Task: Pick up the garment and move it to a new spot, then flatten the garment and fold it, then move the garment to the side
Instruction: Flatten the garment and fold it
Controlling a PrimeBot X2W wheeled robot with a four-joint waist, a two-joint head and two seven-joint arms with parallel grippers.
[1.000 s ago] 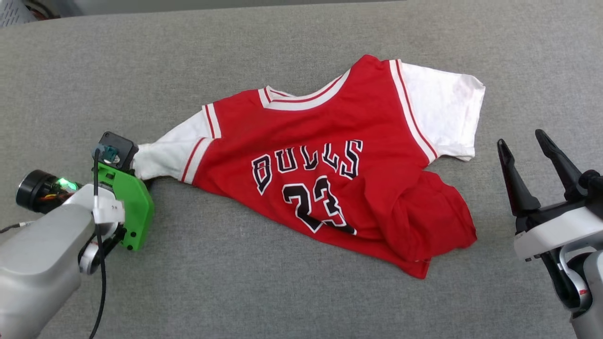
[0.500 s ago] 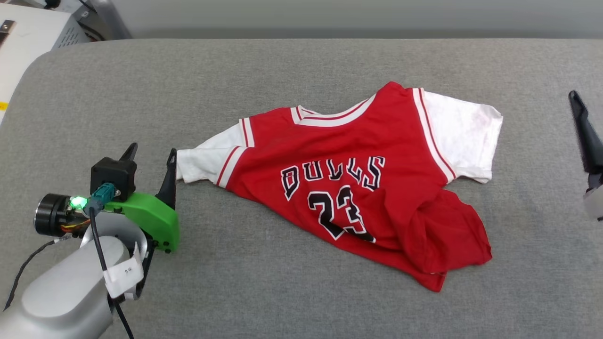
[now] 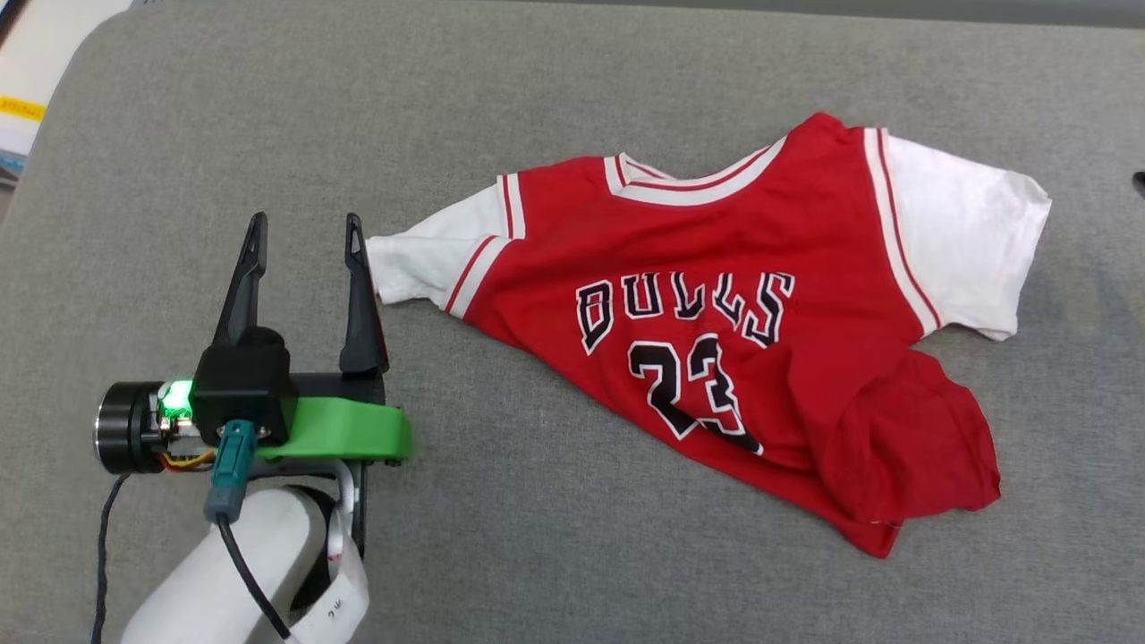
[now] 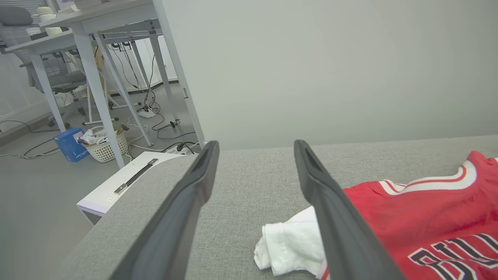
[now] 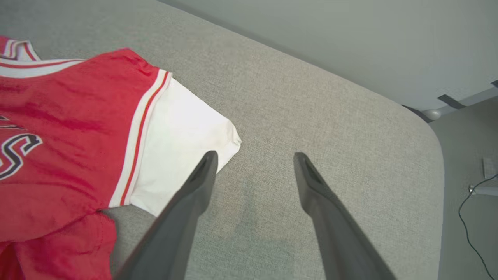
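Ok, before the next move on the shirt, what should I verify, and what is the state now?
1. Left gripper open and empty: ok.
2. Right gripper open and empty: ok.
3. Shirt flat: not ok; hem folded over, sleeve by the left gripper bunched.
4. Front faces up: ok.
5. Left gripper clear of that sleeve: ok; the fingers are well above it.
6. Free surface around the shirt: ok.
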